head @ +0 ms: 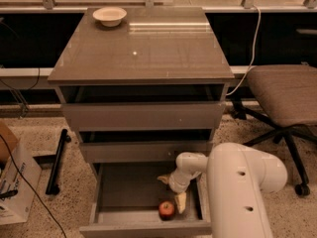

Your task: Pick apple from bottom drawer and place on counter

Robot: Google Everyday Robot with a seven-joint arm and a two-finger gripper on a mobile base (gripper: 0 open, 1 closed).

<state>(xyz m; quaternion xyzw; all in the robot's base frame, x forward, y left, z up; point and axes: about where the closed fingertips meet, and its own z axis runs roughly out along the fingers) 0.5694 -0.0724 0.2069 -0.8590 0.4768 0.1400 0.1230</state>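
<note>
The apple [167, 209] lies in the open bottom drawer [124, 187], close to the front wall and right of centre, with bare drawer floor to its left. The gripper [172, 193] hangs inside the drawer just above and right of the apple, its jaws spread apart and holding nothing, one finger just beside the fruit. The table [148, 53] above carries a cream bowl [109, 16] near its back left corner.

The counter [148, 58] bears a cream bowl [109, 16], back left; jaws hang spread in the bottom drawer [124, 187].
</note>
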